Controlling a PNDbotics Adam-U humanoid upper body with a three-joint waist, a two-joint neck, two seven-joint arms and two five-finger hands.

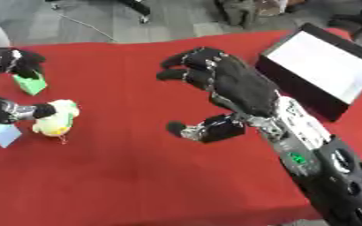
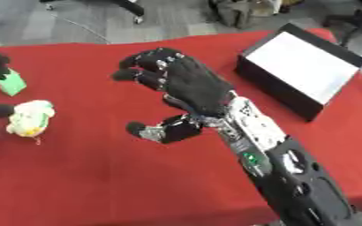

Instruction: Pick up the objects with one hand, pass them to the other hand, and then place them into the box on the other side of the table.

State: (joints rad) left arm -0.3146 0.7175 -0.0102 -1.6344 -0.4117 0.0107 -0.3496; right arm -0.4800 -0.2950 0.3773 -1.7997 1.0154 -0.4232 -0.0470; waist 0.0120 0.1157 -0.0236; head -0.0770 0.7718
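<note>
A yellow and white plush toy [image 1: 57,118] lies near the table's left edge. The tip of my left hand's thumb hovers above its left side. That left hand [image 1: 14,110] enters from the left edge and is mostly cut off. Its fingers [image 1: 20,59] hover far from the thumb, above a green block [image 1: 31,84]. My right hand [image 1: 242,86] hovers over the middle of the table, fingers relaxed and spread, holding nothing. The black box [image 1: 300,84] with a white inside stands at the right, just beyond the right hand.
A light blue flat thing [image 1: 2,134] lies at the left edge, below the toy. The red tablecloth [image 1: 137,176] covers the whole table. Beyond the far edge there is grey floor with chair legs.
</note>
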